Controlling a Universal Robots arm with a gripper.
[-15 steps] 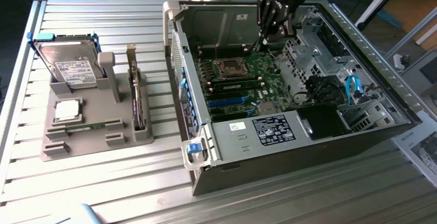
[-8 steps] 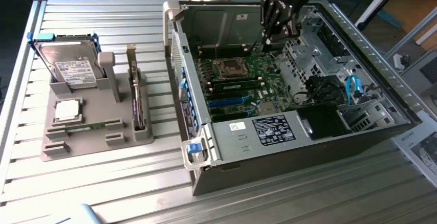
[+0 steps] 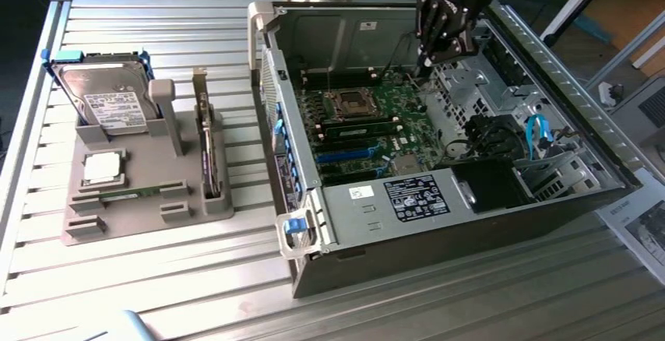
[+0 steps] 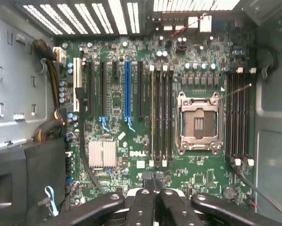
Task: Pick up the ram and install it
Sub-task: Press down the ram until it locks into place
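Note:
The ram (image 3: 130,193) is a thin green stick lying flat in the grey parts holder (image 3: 89,228) at the exterior view's left, in front of the processor chip (image 3: 102,168). My gripper (image 3: 428,59) hangs far from it, over the back of the open computer case (image 3: 457,224), pointing down at the motherboard (image 3: 406,115). In the wrist view its black fingers (image 4: 143,202) are pressed together, and the gripper (image 4: 155,182) is shut with nothing between them. Below it lie the long dark memory slots (image 4: 162,115) beside the empty processor socket (image 4: 198,123). One slot (image 4: 152,115) shows a yellowish strip along it.
The holder also carries an upright hard drive (image 3: 102,100) and a tall expansion card (image 3: 208,150) standing on edge. Inside the case are a black power supply (image 3: 488,185), blue cables (image 3: 536,135) and a drive cage. The case walls rise around the motherboard.

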